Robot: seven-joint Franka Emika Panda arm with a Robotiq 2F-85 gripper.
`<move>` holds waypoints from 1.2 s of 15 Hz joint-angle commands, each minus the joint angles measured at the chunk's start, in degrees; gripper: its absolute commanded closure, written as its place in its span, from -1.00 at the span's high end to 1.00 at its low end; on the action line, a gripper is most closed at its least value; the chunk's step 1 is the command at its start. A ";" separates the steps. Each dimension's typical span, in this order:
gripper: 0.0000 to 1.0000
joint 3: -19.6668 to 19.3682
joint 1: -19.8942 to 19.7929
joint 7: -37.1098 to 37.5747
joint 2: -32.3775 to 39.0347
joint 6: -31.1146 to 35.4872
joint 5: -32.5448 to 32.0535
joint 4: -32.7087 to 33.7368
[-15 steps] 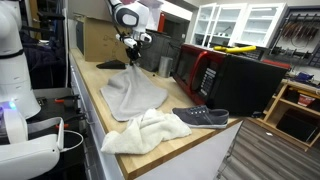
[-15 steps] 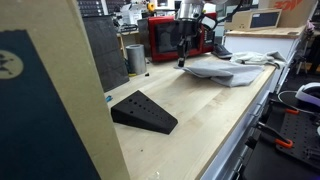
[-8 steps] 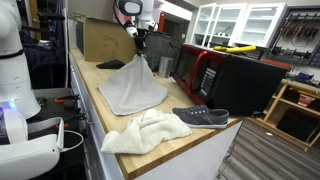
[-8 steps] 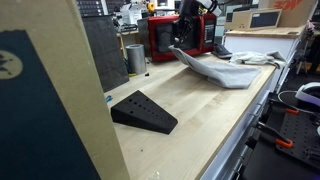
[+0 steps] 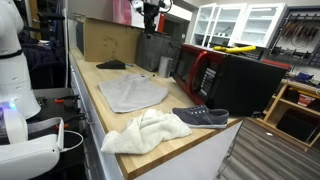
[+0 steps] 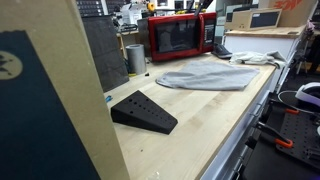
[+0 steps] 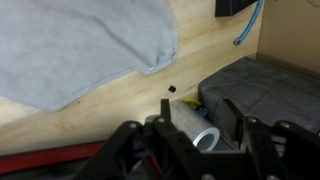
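Note:
A grey cloth lies flat on the wooden table, also seen as the grey cloth and, from above, the grey cloth. My gripper hangs high above the cloth's far end, nearly out of the frame in one exterior view. In the wrist view the gripper has its jaws apart with nothing between them. Far below them stands a metal cup, also seen as the metal cup.
A white towel and a dark shoe lie near the table's front end. A red microwave stands at the back and a black wedge sits on the wood. A cardboard box stands behind.
The gripper rose with a corner of the grey cloth pinched, then let it go. The cloth dropped flat on the table and the gripper kept climbing.

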 commanded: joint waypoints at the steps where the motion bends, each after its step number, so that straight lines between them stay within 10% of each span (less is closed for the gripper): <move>1: 0.72 -4.61 -4.45 -2.13 -5.28 -3.98 -9.58 0.61; 9: 1.00 -11.36 -7.68 -13.51 -7.96 -15.26 -23.66 -2.31; 18: 1.00 -7.00 -2.43 -17.02 -3.59 -11.92 -23.40 -6.78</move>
